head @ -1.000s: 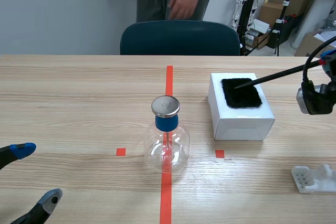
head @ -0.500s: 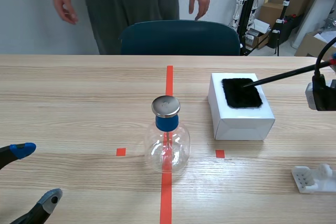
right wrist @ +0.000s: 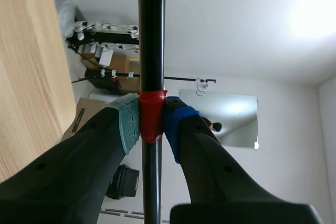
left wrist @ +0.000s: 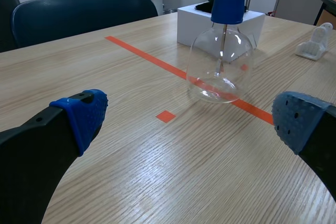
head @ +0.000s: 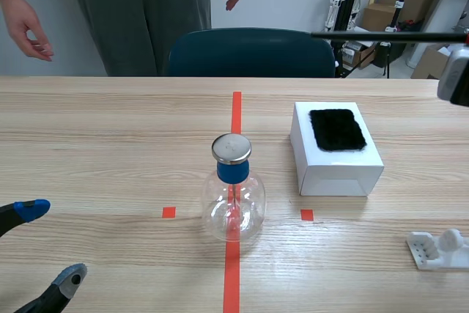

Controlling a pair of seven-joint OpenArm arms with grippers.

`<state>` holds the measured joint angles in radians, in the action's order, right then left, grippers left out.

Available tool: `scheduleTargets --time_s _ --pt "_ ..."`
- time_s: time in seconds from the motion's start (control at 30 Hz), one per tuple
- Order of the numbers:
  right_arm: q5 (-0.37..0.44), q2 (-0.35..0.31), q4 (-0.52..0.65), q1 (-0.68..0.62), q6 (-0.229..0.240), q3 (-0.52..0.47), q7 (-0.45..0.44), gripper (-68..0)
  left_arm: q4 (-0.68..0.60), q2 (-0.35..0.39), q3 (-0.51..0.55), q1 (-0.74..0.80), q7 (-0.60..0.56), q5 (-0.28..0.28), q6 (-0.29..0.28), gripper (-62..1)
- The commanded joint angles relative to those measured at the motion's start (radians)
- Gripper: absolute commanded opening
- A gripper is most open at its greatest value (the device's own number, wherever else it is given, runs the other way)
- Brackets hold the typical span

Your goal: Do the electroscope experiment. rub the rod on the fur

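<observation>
My right gripper (right wrist: 151, 124) is clamping the black rod (head: 381, 35) at its red band (right wrist: 152, 116). I am holding the rod level, above the table (head: 110, 144) and apart from the black fur (head: 336, 129) on the white box (head: 333, 174). My left gripper (left wrist: 191, 121) is resting released near the glass electroscope (head: 233, 203).

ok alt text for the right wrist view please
The right gripper is shut on a black rod, its pads clamping the red band. A strip of wooden table shows beside the rod, a white wall beyond.
</observation>
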<state>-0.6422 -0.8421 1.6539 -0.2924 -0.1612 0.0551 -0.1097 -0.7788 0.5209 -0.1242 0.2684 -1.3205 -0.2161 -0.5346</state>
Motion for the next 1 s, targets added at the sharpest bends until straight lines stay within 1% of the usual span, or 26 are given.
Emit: scheduleTargets --time_s 0.0,0.03,0.1,0.23,0.3,0.37,0.43,0.53,0.67,0.77,0.97 --pt "-0.001 0.031 0.052 -0.040 -0.013 -0.047 -0.011 -67.6 -0.012 0.006 0.001 -0.003 -0.016 0.010 -0.003 1.4" --pt "-0.001 0.050 0.092 -0.078 -0.013 -0.076 -0.014 -67.6 -0.012 0.006 0.001 -0.003 -0.016 0.010 -0.003 1.4" --pt "-0.001 0.094 0.171 -0.150 0.003 -0.131 -0.022 -67.6 -0.012 0.006 0.001 -0.003 -0.016 0.010 -0.003 1.4" --pt "-0.005 0.219 0.332 -0.311 0.005 -0.235 -0.046 -67.5 -0.012 0.006 0.001 -0.003 -0.016 0.010 -0.003 1.4" --pt "-0.029 0.278 0.399 -0.390 0.005 -0.269 -0.080 -67.6 -0.012 0.006 0.001 -0.003 -0.016 0.010 -0.003 1.4" --pt "-0.063 0.333 0.455 -0.465 0.005 -0.277 -0.113 -67.5 -0.012 0.006 0.001 -0.003 -0.016 0.010 -0.003 1.4" --pt "-0.117 0.382 0.496 -0.533 0.005 -0.273 -0.166 -67.6 -0.012 0.006 0.001 -0.003 -0.016 0.010 -0.003 1.4" --pt "-0.175 0.430 0.518 -0.596 0.005 -0.243 -0.243 -67.6 -0.012 0.006 0.001 -0.003 -0.016 0.010 -0.003 1.4" --pt "-0.273 0.486 0.520 -0.650 0.005 -0.179 -0.306 -67.5 -0.012 0.006 0.001 -0.003 -0.016 0.010 -0.003 1.4" --pt "-0.299 0.517 0.520 -0.684 0.005 -0.126 -0.325 -67.5 -0.012 0.006 0.001 -0.003 -0.016 0.010 -0.003 1.4" --pt "-0.301 0.559 0.520 -0.748 0.004 -0.065 -0.352 -67.5 -0.012 0.006 0.001 -0.003 -0.016 0.010 -0.003 1.4"
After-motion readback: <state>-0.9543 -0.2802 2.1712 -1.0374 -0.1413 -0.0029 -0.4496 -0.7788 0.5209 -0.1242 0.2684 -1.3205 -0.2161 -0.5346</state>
